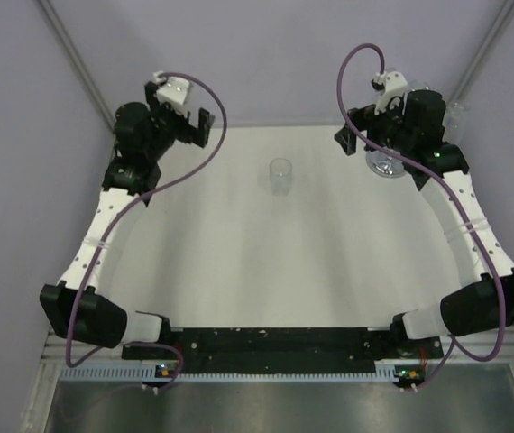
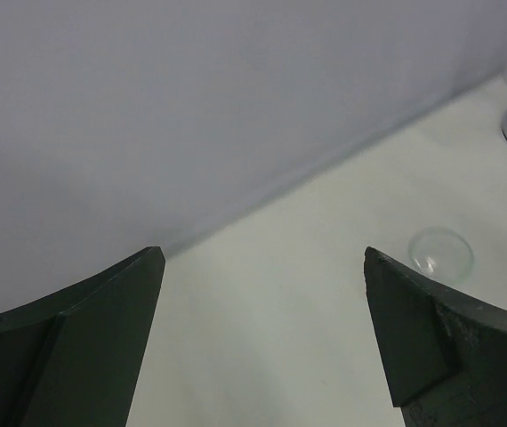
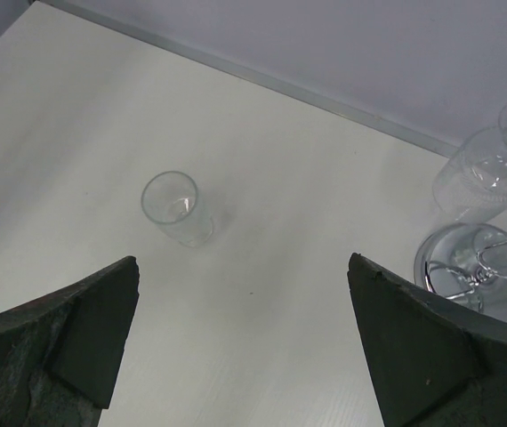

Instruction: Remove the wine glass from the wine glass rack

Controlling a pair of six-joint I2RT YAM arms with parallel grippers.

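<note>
Both my left gripper (image 2: 261,254) and right gripper (image 3: 241,261) stand wide and empty.
The wine glass (image 3: 178,209) stands on the table (image 3: 76,133), apart from the wine glass rack (image 3: 480,271); my right wrist view shows a second glass (image 3: 489,173) on that rack, while my left wrist view cuts it at the base edge.

A white table (image 1: 239,271) is seen in the middle of the frame, closed in by pale lilac walls (image 1: 266,54). Grey metal bars (image 1: 69,50) are placed diagonally in both upper corners. A dull metal sheet (image 1: 284,410) is laid along the lower edge.
</note>
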